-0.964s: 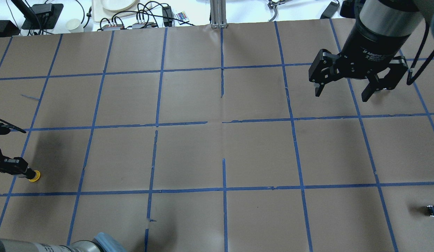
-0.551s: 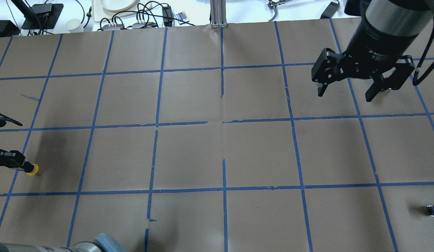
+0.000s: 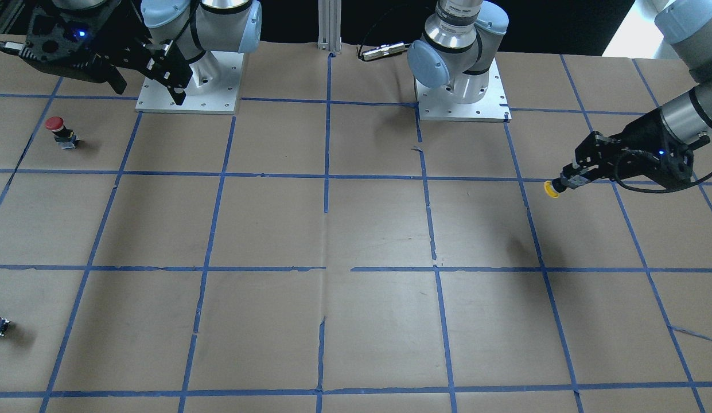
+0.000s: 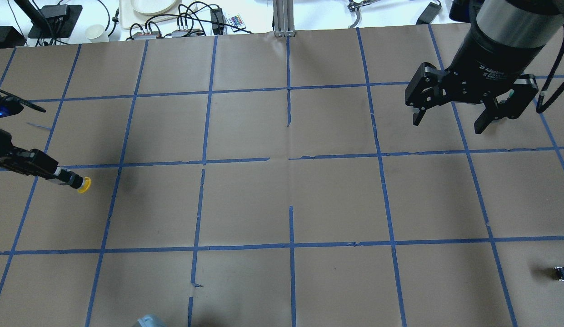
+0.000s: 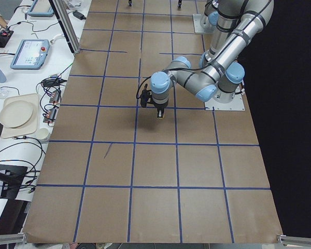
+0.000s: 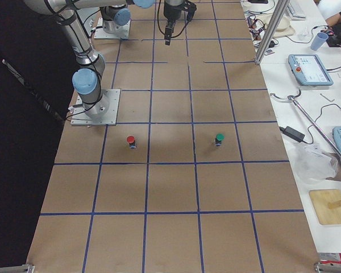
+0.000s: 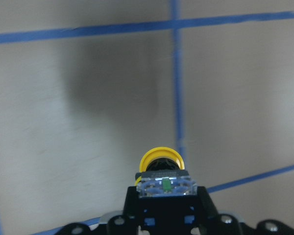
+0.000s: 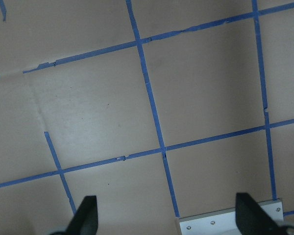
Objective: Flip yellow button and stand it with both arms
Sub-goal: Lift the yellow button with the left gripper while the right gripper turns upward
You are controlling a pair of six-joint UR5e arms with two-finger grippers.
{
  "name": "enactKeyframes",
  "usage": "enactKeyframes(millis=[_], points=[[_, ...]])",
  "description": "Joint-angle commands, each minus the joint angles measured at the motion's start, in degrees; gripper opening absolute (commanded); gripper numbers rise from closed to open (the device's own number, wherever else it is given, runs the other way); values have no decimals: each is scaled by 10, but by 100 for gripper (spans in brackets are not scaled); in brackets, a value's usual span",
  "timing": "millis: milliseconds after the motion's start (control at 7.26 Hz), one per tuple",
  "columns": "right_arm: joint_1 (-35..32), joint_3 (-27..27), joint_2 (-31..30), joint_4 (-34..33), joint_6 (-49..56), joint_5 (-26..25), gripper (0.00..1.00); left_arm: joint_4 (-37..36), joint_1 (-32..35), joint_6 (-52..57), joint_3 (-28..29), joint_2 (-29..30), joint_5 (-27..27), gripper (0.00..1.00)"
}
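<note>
The yellow button (image 4: 84, 185) is held off the table in my left gripper (image 4: 66, 178), which is shut on its black-and-grey body. The button lies sideways, its yellow cap pointing toward the table's middle. In the front-facing view the button (image 3: 552, 189) sticks out of the left gripper (image 3: 569, 180) at the right side. In the left wrist view the cap (image 7: 160, 159) shows just beyond the fingertips, above the brown paper. My right gripper (image 4: 447, 127) is open and empty, hovering high over the far right of the table; it also shows in the front-facing view (image 3: 149, 94).
A red-capped button (image 3: 57, 129) stands near the right arm's base plate (image 3: 160, 106). A small dark block (image 4: 562, 272) lies at the near right edge. A green-capped button (image 6: 219, 138) shows in the exterior right view. Cables and dishes (image 4: 150, 5) lie beyond the far edge.
My left gripper has carried the yellow button away from the near left edge, farther across the table and toward the middle. The right gripper has hardly moved and stays open.
</note>
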State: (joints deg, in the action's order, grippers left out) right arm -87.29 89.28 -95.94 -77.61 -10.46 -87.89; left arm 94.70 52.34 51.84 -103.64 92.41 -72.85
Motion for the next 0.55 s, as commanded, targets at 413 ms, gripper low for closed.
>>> enactKeyframes(millis=[413], points=[[84,-7,2,113,-195,272,100,165,240,-32,34,-52,349,9]])
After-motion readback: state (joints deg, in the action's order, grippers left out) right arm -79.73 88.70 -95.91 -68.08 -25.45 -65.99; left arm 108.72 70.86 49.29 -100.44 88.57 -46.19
